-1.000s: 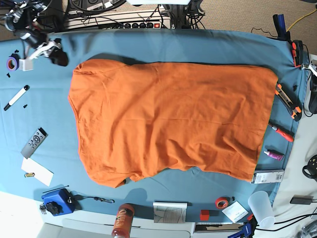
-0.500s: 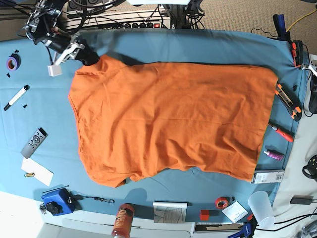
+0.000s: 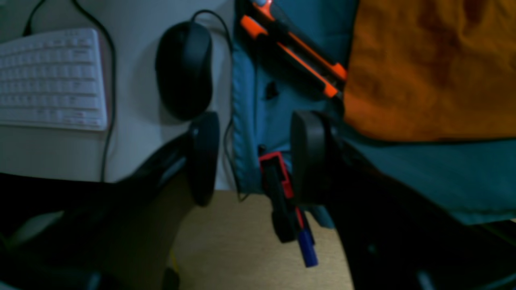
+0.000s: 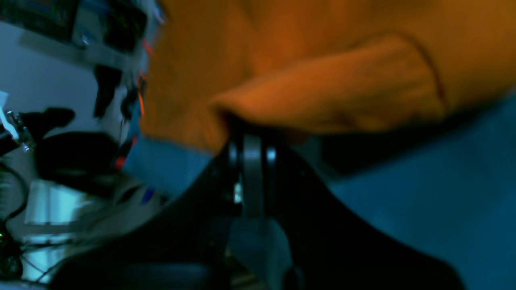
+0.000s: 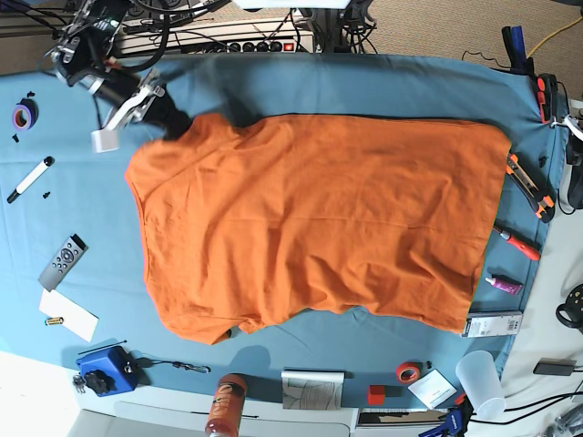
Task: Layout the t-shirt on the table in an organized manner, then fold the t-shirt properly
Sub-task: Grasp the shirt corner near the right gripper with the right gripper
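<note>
So the bright orange soft-fabric short-sleeved t-shirt is spread across the middle of the big table draped in slightly wrinkled light blue-teal cloth, one shirt, long axis running left to right in the base view. Starting up close in the right wrist view: the right gripper has its jaws pinched together on a fold of the shirt's edge, and the fabric bunches into a raised ridge right above them. In the base view that grip sits at the shirt's far-left corner, so the cloth runs away from those jaws toward the right side of the view, and whatever pull comes next probably has to go outward from there to flatten that corner. The left gripper is over the opposite table edge, jaws standing wide apart with nothing between them, the shirt's nearest corner just beside it but not touching. So two arms, only one actually holding cloth. Farther out past the table edge there's one black computer mouse and one white keyboard.
</note>
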{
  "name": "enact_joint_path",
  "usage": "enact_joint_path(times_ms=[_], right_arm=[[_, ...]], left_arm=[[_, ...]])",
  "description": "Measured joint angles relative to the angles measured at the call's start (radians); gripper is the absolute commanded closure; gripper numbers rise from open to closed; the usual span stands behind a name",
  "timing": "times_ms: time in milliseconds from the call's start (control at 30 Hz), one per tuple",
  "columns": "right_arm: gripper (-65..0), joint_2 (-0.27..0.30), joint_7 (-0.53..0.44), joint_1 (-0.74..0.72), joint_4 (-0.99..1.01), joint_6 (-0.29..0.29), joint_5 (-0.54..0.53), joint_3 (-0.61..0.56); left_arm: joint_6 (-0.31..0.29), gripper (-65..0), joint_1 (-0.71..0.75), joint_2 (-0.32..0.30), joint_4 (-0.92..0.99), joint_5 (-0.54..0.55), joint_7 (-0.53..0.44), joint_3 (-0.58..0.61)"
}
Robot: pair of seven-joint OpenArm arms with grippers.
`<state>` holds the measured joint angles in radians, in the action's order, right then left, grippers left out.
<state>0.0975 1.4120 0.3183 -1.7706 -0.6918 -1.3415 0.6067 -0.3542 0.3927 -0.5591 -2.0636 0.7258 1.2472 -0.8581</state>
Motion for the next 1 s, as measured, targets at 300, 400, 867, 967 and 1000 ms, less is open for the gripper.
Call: enact_joint_path(times_ms=[300,400,867,967,1000], right_arm=[[0.0,-0.001,-0.062,-0.101,-0.103,-0.005,0.332,0.0],[0.0,-0.001,-0.12,-0.143,-0.103,-0.006,0.433,0.0],[-23.7,0.003,-0.149,-0.199,-0.103,-0.005,0.533,0.0],[-23.6,0.02,-0.201,-0.199,-0.103,-0.005,0.533,0.0],[-23.6,0.028,-0.226,-0.203,-0.103,-0.005,0.533,0.0]], left_arm=[[-0.013,-29.5,0.0,0.01,0.0,0.0,0.0,0.0],[-0.013,-29.5,0.0,0.01,0.0,-0.001,0.0,0.0],[-0.013,-29.5,0.0,0.01,0.0,0.0,0.0,0.0],[-0.013,-29.5,0.0,0.01,0.0,-0.001,0.0,0.0],[-0.013,-29.5,0.0,0.01,0.0,-0.001,0.0,0.0]])
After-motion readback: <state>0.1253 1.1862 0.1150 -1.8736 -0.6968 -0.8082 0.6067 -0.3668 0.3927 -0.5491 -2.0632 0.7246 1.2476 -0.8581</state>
